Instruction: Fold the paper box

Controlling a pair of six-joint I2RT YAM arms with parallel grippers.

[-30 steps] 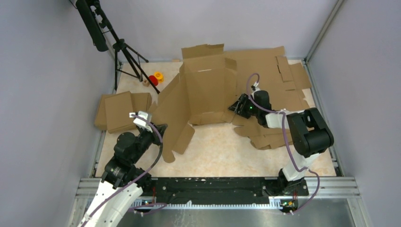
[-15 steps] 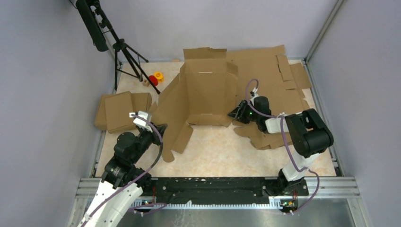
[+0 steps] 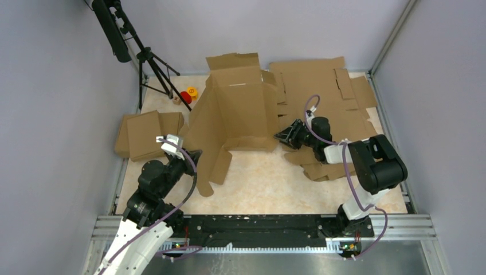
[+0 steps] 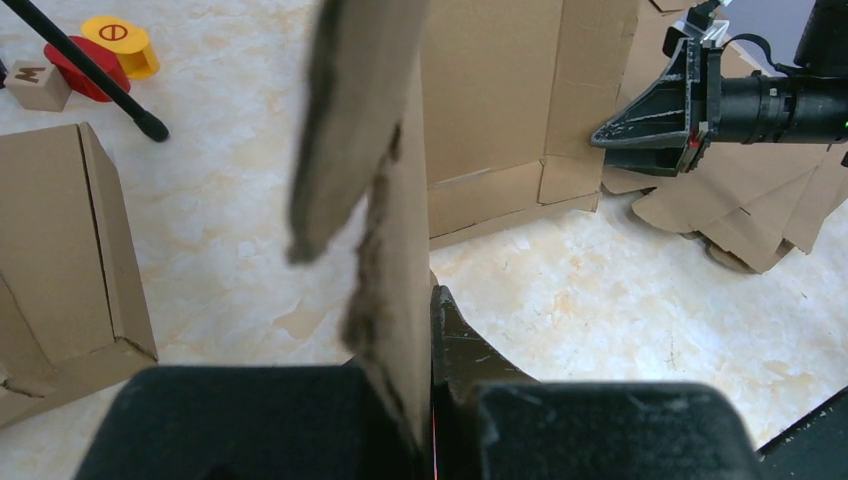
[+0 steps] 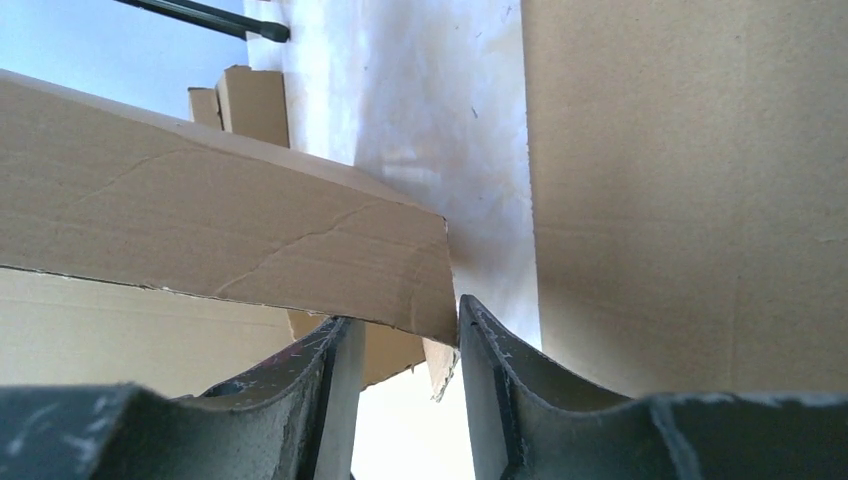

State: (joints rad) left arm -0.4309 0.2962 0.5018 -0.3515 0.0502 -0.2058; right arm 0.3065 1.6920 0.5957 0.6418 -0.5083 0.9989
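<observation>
At its left flap, the left hand [image 4: 425,405] clamps the paper box [image 3: 238,109].

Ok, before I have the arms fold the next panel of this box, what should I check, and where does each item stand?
1. Hold of the left gripper on the box, at its left flap: ok, cardboard sits clamped between its fingers.
2. Hold of the right gripper on the right flap: cannot tell; the flap corner sits at a narrow gap between the fingers.
3. Back panel upright on the table: ok.
4. Left side folded in: not ok; it splays outward, its lower flap trailing on the table.
5. Box apart from the pile of sheets behind: cannot tell; they overlap in the top view.
</observation>
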